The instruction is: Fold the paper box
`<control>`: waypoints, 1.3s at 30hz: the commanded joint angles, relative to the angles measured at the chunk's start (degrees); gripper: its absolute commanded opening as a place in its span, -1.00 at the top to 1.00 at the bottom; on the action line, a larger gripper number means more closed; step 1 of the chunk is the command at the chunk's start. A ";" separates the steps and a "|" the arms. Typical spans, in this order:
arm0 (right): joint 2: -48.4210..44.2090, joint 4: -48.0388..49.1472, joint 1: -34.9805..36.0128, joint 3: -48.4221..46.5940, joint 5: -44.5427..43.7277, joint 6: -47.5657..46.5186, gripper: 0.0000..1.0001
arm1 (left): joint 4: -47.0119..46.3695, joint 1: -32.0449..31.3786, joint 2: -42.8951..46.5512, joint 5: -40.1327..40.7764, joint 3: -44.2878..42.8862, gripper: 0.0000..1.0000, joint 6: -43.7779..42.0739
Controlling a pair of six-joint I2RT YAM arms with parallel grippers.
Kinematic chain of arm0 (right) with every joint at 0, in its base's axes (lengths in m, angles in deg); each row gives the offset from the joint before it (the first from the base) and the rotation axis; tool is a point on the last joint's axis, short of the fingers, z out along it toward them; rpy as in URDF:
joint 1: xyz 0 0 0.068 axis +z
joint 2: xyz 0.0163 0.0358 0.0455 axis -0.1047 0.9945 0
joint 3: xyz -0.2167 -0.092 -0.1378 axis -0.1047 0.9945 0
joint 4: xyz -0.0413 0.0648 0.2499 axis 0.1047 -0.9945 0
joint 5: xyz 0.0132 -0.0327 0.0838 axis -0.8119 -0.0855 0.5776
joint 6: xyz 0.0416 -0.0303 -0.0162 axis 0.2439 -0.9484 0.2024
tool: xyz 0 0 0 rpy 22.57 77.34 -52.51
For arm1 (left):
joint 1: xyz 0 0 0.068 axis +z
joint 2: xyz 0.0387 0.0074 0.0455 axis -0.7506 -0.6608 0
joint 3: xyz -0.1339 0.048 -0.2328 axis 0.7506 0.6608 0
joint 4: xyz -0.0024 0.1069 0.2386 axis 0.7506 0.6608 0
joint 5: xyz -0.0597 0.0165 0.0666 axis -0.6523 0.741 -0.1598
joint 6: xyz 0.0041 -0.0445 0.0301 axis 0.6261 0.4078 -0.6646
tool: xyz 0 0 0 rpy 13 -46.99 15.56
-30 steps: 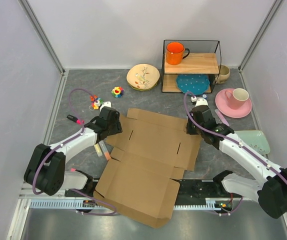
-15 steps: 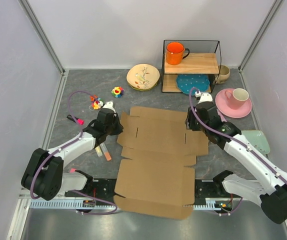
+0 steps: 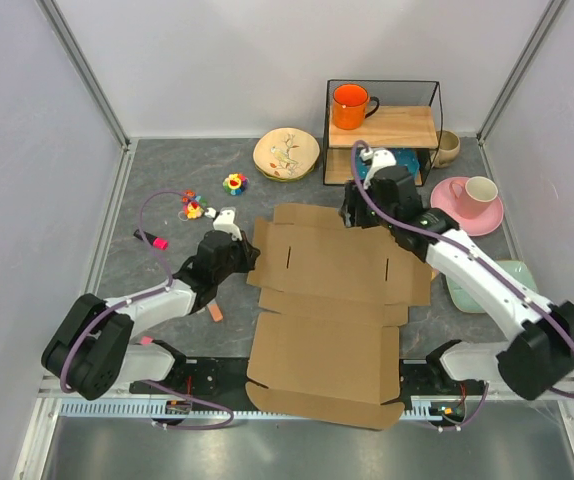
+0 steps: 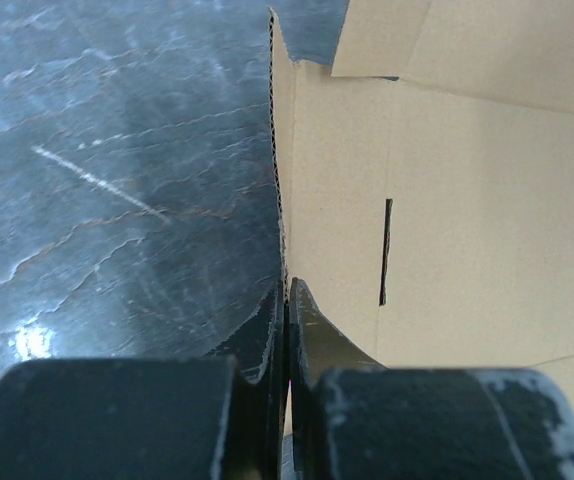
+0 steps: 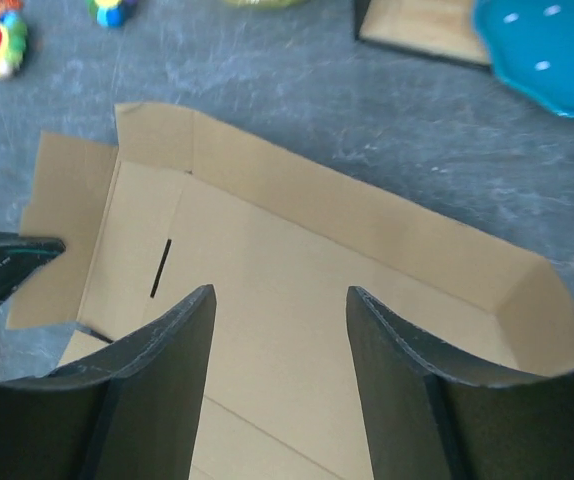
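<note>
The paper box (image 3: 337,270) is a flat brown die-cut sheet lying mid-table, its near panel reaching over the table's front edge. My left gripper (image 3: 250,258) is low at the sheet's left side. In the left wrist view it (image 4: 287,287) is shut on the upright edge of the left side flap (image 4: 447,220). My right gripper (image 3: 352,212) hovers above the far edge of the sheet. In the right wrist view its fingers stand open (image 5: 279,295) with nothing between them, above the middle panel (image 5: 297,230).
Behind the box stand a wire-framed wooden shelf (image 3: 407,127) with an orange mug (image 3: 350,105) and a blue plate (image 3: 387,165), and, left of it, a cream floral plate (image 3: 286,153). A pink cup and saucer (image 3: 467,203) and a green plate (image 3: 515,283) lie right. Small toys (image 3: 234,183) and a marker (image 3: 150,238) lie left.
The box has swung and slid right and away. My left gripper has shut on its left flap. My right gripper has opened, let go and moved up to the far edge.
</note>
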 commanded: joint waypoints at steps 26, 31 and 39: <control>17.30 22.27 0.67 0.32 10.95 -22.99 -0.29 | -11.58 -8.38 1.45 10.81 5.41 0.96 -14.64; 22.84 19.19 0.76 -3.90 12.64 -24.31 -0.25 | -10.88 -9.26 2.41 11.52 5.50 0.97 -14.82; 23.20 20.33 -0.64 0.13 14.31 -25.01 -0.22 | -10.26 -9.44 2.42 12.66 5.24 0.96 -14.73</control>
